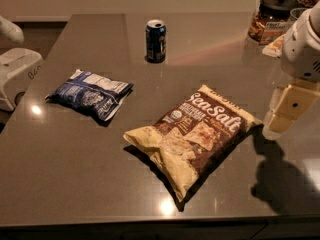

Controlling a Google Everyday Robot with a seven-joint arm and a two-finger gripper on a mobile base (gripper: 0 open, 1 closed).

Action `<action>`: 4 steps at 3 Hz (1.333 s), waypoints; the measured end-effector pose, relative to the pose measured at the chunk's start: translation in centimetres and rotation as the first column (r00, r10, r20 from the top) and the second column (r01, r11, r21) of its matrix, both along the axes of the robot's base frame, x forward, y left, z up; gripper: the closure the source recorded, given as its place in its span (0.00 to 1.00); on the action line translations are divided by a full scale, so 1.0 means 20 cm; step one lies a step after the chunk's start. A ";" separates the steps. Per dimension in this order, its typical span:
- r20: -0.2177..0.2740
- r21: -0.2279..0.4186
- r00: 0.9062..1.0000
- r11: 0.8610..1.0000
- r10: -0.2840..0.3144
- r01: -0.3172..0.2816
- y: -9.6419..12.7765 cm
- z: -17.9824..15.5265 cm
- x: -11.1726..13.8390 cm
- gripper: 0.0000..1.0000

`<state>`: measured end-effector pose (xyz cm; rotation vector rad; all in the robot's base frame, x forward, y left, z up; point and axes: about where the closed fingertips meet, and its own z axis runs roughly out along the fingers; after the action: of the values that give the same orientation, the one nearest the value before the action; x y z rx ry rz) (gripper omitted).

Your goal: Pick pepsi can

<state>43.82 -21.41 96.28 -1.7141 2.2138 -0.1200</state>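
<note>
The pepsi can [156, 41] is a small dark blue can with a silver top. It stands upright at the far middle of the dark table [75, 174]. My gripper [286, 110] hangs at the right edge of the view, above the table and just right of the brown Sea Salt chip bag [196, 133]. It is far from the can, to the can's right and nearer the camera. It holds nothing that I can see.
A flat blue-and-white snack bag [90, 93] lies at the left. A black-lidded glass jar [270, 19] stands at the far right corner. A white object [15, 71] sits off the table's left edge.
</note>
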 end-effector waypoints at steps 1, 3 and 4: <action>0.000 0.000 1.000 1.000 0.000 0.000 0.00 0.00 0.00 0.00; 0.000 0.000 1.000 1.000 0.000 0.000 0.00 0.00 0.00 0.00; 0.000 0.000 1.000 1.000 0.000 0.000 0.00 0.00 0.00 0.00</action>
<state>43.83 -21.40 96.28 -1.7144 2.2135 -0.1205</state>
